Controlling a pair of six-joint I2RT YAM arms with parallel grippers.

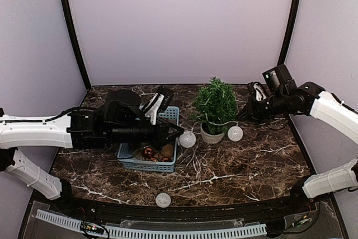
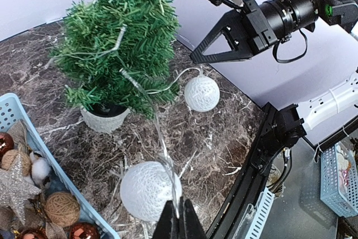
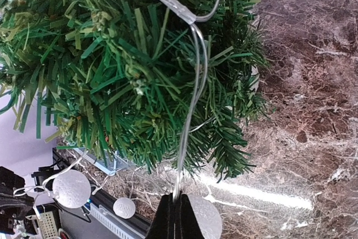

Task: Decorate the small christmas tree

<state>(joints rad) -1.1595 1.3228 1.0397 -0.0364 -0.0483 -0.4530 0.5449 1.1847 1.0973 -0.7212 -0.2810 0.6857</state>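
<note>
While a loose ball [image 1: 163, 200] lay close to the front edge of the table [image 1: 251, 166], the step in hand looked like draping the wire of lights over the tree. Just behind that ball the basket [image 1: 146, 165] of ornaments sat under the left arm, whose left gripper [image 2: 179, 219] was pinched shut on the wire [image 2: 159, 130] right beside a second ball [image 2: 150, 190]. Farther in, the tree [image 1: 215, 103] stood upright in its pot [image 1: 211, 135] at mid-table toward the back, just right of the basket. The wire was already looped through its branches, and a third ball [image 1: 235, 133] hung from the wire on the right. The right gripper [image 3: 178, 208] was likewise clamped on the wire, close against the tree's right side. The next move probably called for both arms to lift and carry the slack around the foliage together, without tugging the pot over. Room was open in front and to the right of the tree; the basket crowded its left, and the back wall [image 1: 179, 26] stood close behind.
</note>
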